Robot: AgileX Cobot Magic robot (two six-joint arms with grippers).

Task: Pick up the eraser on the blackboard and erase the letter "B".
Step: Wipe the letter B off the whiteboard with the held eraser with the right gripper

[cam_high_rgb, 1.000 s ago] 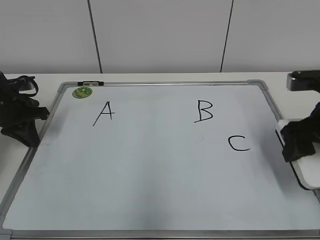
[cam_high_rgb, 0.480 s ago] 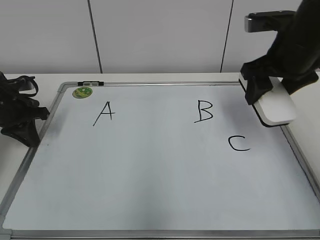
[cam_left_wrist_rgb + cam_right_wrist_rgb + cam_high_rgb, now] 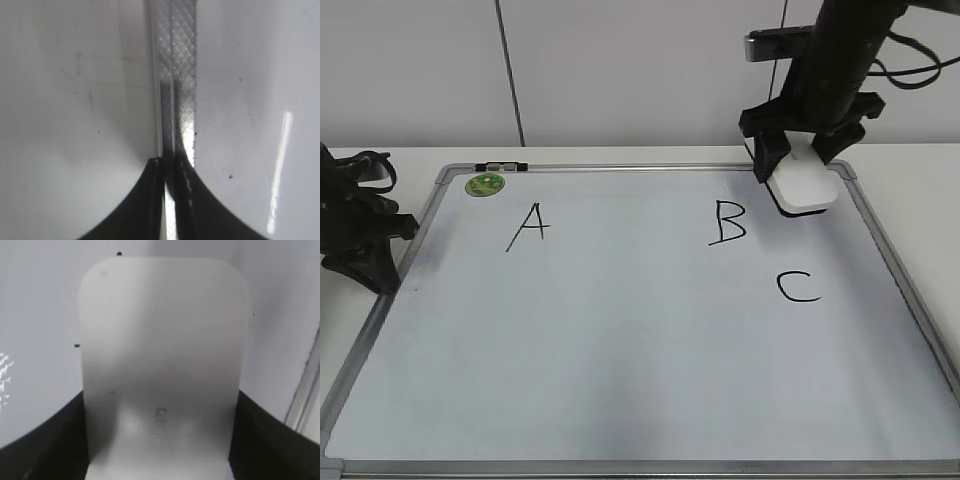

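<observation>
The blackboard (image 3: 620,350) is a white board with a silver frame, lying flat. The black letter "B" (image 3: 728,222) is at its upper right, between "A" (image 3: 528,226) and "C" (image 3: 798,287). My right gripper (image 3: 802,160) is shut on the white eraser (image 3: 804,187) and holds it near the board's top right corner, just right of and above the "B". In the right wrist view the eraser (image 3: 162,370) fills the space between the jaws (image 3: 160,440). My left gripper (image 3: 170,162) is shut and empty over the board's left frame; the exterior view shows it (image 3: 360,235) at the left edge.
A round green magnet (image 3: 485,184) sits at the board's top left, beside a small black and silver clip (image 3: 500,166) on the frame. A white panelled wall stands behind the table.
My right arm has carried the eraser from the board's right edge up and to the left, to the top right corner near the "B". The left arm has not moved.
</observation>
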